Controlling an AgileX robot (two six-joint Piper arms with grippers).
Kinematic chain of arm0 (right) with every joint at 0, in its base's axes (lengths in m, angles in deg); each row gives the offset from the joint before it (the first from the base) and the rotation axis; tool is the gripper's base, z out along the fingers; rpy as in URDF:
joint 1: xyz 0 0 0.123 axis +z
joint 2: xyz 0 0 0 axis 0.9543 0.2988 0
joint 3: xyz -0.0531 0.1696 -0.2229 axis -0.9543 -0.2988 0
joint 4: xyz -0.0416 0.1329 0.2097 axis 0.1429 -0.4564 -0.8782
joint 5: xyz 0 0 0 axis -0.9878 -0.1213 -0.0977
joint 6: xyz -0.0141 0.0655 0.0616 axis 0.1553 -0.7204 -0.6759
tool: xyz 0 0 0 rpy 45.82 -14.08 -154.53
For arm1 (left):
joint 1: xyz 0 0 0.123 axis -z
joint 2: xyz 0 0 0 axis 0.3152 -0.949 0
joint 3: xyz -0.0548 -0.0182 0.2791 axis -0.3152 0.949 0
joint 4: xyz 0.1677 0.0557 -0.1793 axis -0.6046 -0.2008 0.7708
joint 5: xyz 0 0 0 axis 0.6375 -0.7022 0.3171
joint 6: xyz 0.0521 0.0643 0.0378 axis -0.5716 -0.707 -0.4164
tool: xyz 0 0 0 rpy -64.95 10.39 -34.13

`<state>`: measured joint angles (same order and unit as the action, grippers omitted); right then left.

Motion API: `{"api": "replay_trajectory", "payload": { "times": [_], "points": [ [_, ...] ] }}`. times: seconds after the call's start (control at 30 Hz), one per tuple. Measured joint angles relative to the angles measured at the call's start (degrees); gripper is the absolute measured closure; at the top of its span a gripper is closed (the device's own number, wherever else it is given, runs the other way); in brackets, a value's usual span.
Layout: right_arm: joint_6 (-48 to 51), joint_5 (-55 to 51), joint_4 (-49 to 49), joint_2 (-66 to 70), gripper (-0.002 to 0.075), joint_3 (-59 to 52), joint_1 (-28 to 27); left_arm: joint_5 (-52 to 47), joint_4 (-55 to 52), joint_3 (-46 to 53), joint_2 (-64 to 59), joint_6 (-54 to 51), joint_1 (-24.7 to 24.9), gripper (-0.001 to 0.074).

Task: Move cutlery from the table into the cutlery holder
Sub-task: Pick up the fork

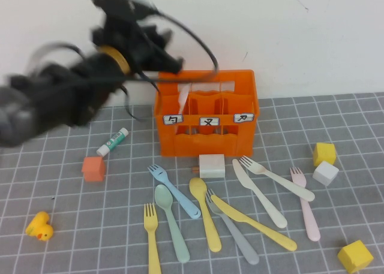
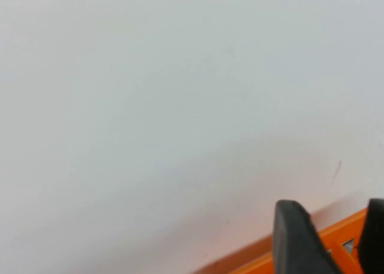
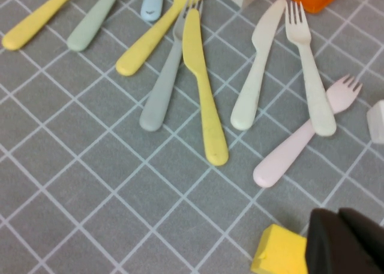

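Note:
The orange cutlery holder [image 1: 207, 139] stands at the back of the table [image 1: 72, 250]. My left gripper [image 1: 176, 65] hovers over its top left rim, open and empty; the rim shows between the fingers in the left wrist view [image 2: 333, 205]. Several pieces of cutlery lie in front of the holder: blue fork [image 1: 174, 190], mint spoon [image 1: 171, 221], yellow fork [image 1: 151, 237], yellow spoon [image 1: 205, 213], grey fork [image 1: 233, 229], yellow knife [image 1: 253, 223], cream knife [image 1: 259, 193], cream fork [image 1: 277, 178], pink fork [image 1: 305, 203]. My right gripper [image 3: 339, 241] is shut and empty, above the table near the pink fork [image 3: 300, 139].
A glue stick [image 1: 113, 141], orange cube [image 1: 93, 168] and yellow duck [image 1: 39, 226] lie at the left. A white block [image 1: 212, 165] sits against the holder's front. Yellow cubes [image 1: 324, 153] [image 1: 354, 255] and a white cube [image 1: 325, 172] sit at the right.

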<state>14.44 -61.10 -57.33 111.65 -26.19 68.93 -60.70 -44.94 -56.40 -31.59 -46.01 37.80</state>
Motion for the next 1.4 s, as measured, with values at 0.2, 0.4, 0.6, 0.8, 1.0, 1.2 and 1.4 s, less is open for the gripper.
{"api": "replay_trajectory", "payload": {
  "times": [0.2,0.4,0.6,0.8,1.0,1.2,1.4],
  "points": [
    [2.5,0.2,-2.2,0.0,0.0728,0.0,0.0,-19.7,-2.2,0.0,15.3,0.0,-0.1,0.0668],
    [1.2,4.4,-3.5,0.0,0.0729,0.0,0.0,-41.3,-2.7,0.0,27.7,0.0,-0.1,0.0728],
    [-4.3,9.9,-6.0,0.6,0.0728,2.0,0.0,-49.3,5.0,4.9,39.3,1.6,-0.1,0.0734],
    [-12.1,4.3,3.0,5.6,0.0729,11.4,0.0,-52.2,11.1,18.0,50.5,-0.3,-0.1,0.0734],
    [-24.6,-3.3,18.7,17.2,0.0728,22.1,4.7,-53.8,14.1,31.0,62.7,-0.7,-0.1,0.0734],
    [-38.9,-2.6,35.5,29.9,0.0728,27.3,18.0,-50.1,12.9,41.5,73.7,-1.9,-0.1,0.0734],
    [-51.0,3.1,40.2,39.8,0.0727,29.5,25.1,-42.7,12.9,48.4,79.8,-1.9,-0.1,0.0734]
  ]
}}
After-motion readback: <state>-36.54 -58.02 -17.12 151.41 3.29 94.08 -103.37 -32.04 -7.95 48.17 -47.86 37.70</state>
